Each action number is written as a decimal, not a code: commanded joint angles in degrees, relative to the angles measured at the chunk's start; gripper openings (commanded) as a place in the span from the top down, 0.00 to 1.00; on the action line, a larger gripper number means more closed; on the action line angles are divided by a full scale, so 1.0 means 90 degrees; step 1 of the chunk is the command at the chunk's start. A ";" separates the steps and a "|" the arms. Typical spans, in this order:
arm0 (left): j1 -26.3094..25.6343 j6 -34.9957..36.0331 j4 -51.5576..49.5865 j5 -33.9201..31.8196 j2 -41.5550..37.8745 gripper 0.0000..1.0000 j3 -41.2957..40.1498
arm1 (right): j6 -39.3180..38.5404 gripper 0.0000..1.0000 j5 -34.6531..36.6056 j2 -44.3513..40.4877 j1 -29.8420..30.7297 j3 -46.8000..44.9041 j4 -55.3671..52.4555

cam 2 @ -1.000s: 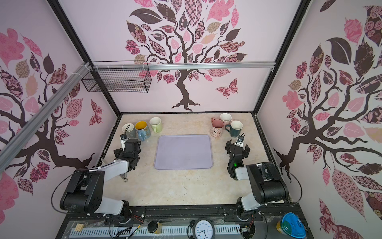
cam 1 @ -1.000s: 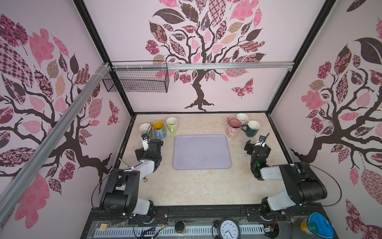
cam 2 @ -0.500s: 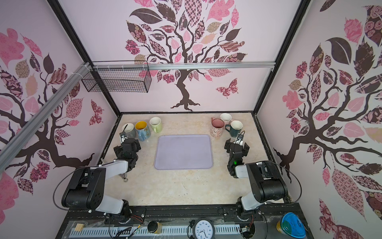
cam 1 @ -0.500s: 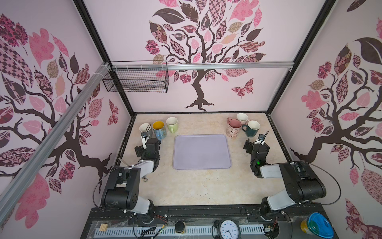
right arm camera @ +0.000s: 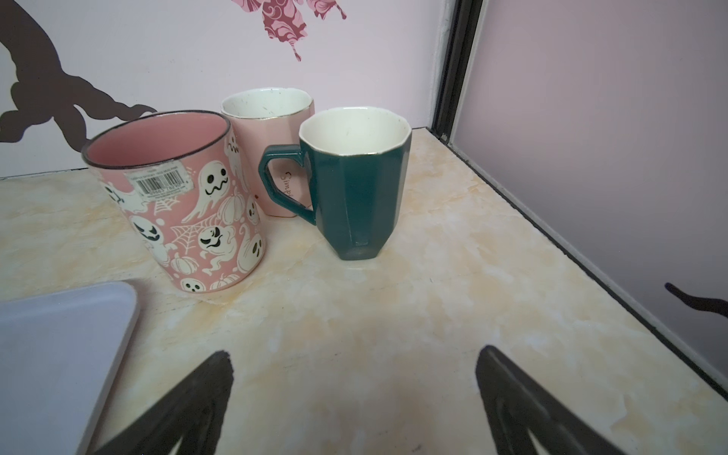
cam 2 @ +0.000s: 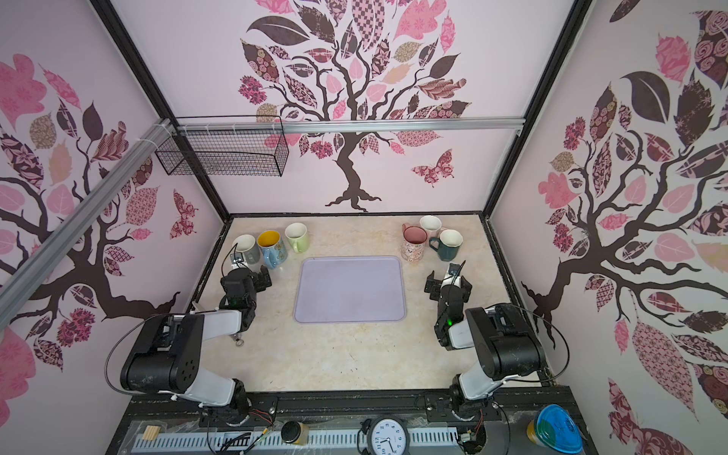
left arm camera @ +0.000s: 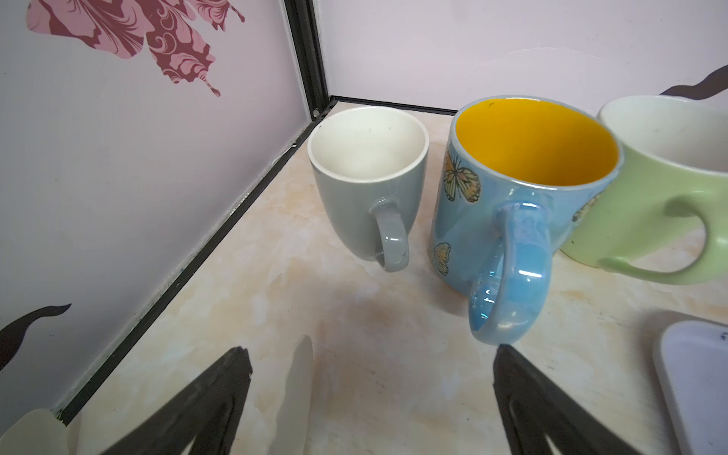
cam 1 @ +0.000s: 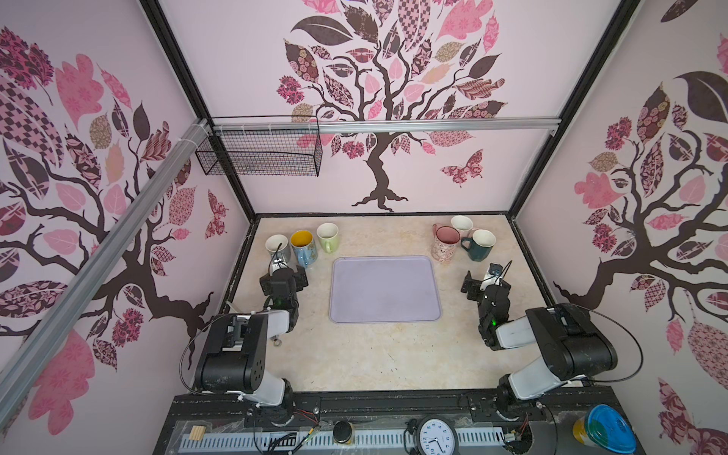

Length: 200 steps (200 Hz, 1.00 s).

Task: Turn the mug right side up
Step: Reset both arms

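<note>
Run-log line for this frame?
left gripper: open, empty | right gripper: open, empty | grey mug, blue mug, green mug, ghost mug, pink mug, teal mug: upright

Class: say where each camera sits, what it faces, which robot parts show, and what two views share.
Top views: high above the arm bases, looking down on the table and tray; left arm, right arm show whole.
Left wrist: on the left arm, facing grey mug, blue mug, green mug; open left pincer shows.
Right wrist: on the right arm, facing ghost mug, pink mug, teal mug; open right pincer shows.
Shared: both wrist views catch a tray corner.
</note>
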 commanded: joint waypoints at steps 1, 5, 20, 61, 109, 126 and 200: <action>0.0003 0.0081 0.0150 0.0099 0.0026 0.01 -0.0002 | -0.0046 0.00 -0.0167 0.0001 -0.0054 0.0141 0.0058; 0.0000 0.0091 0.0171 0.0103 0.0018 0.01 -0.0019 | -0.0022 0.01 -0.0170 -0.0015 -0.0068 0.0155 0.0019; -0.0031 0.0179 0.0568 0.0302 0.0015 0.02 -0.0251 | -0.0039 0.01 -0.0170 -0.0001 -0.0067 0.0138 0.0098; 0.0028 0.0199 0.1544 0.0580 0.0254 0.02 -0.0659 | -0.0049 0.01 -0.0150 -0.0029 -0.0070 0.0098 0.0122; 0.0027 0.0206 0.1535 0.0577 0.0228 0.01 -0.0676 | -0.0036 0.00 -0.0150 -0.0022 -0.0063 0.0120 0.0097; 0.0027 0.0203 0.1529 0.0577 0.0235 0.01 -0.0676 | -0.0039 0.00 -0.0150 -0.0021 -0.0063 0.0113 0.0097; 0.0032 0.0232 0.1494 0.0597 0.0259 0.01 -0.0637 | -0.0039 0.00 -0.0150 -0.0016 -0.0064 0.0127 0.0088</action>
